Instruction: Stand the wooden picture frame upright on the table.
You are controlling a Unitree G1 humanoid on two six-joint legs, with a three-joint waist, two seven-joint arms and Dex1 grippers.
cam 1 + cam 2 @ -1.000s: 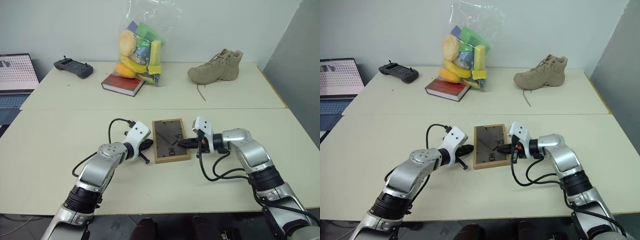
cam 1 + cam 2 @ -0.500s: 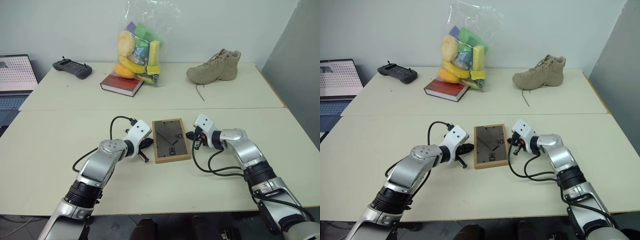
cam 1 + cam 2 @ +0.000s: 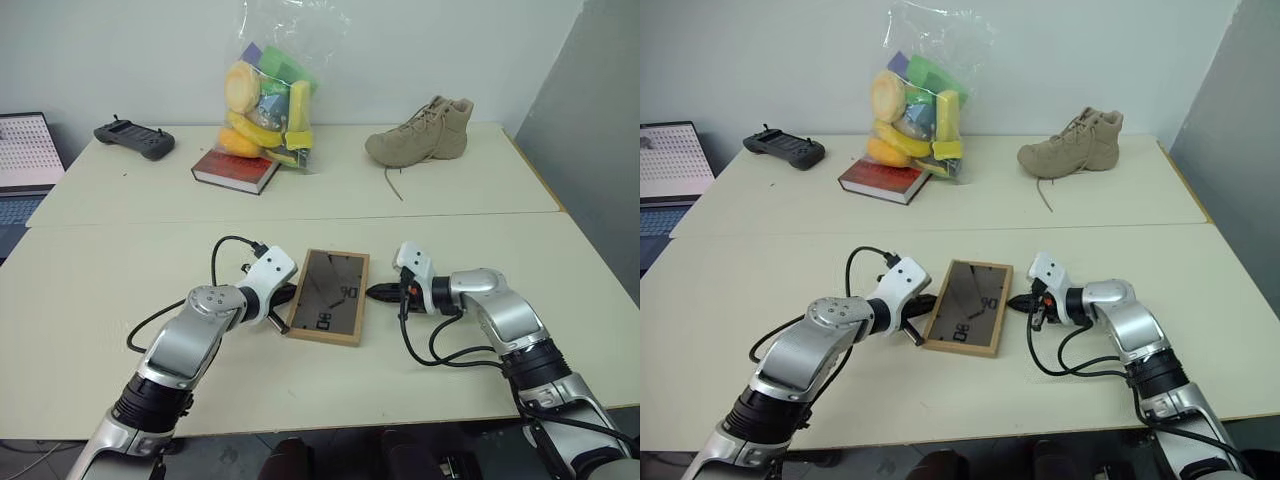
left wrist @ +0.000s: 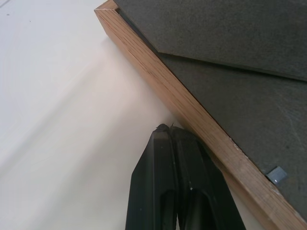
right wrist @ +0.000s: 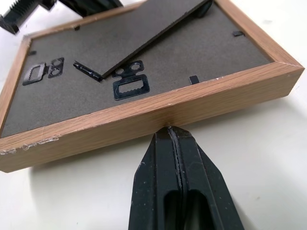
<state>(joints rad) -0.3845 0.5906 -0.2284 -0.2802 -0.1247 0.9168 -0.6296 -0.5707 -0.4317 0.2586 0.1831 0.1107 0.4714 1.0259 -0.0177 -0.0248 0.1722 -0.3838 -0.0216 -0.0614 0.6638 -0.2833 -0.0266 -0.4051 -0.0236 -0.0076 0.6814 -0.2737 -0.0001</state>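
Two hands: left hand and right hand, both clenched, grasping nothing.
Frame: now skewed on the desk, top toward 1 o'clock.
Meaning: back up, still flat, unraised.

My right tool has its two black fingers pressed together, their tips against the middle of the near wooden edge of the wooden picture frame. The frame lies back-up on the pale table, its dark backing showing a stand flap, two metal hangers and small black clips. Beyond the frame's far edge, another black ribbed piece shows.
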